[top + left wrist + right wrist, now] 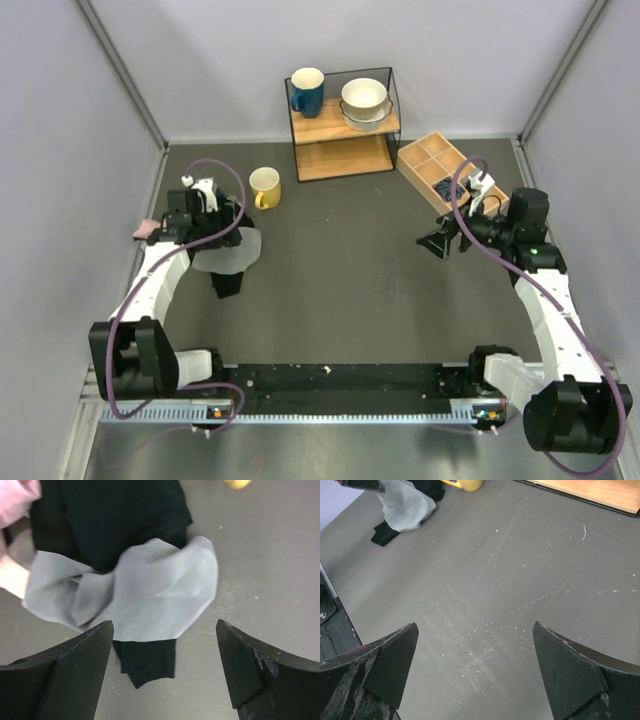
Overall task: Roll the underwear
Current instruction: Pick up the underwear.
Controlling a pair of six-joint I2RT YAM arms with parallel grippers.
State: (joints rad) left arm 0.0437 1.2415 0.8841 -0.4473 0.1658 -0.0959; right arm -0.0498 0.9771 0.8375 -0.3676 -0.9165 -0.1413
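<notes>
The left arm [160,275] reaches forward from its base along the left side, with its wrist turned inward. The left end effector [162,630] points downward, its two dark fingers [75,670] spread wide (the wrist view shows this best). The right arm [545,300] climbs from its base on the right and bends inward toward the middle. The right end effector [475,630] tilts downward, its jaws likewise parted wide.

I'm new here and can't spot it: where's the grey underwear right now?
In the top view the underwear lies on the table's left side, on a black cloth, beneath the left gripper, with the yellow mug just beyond it.
</notes>
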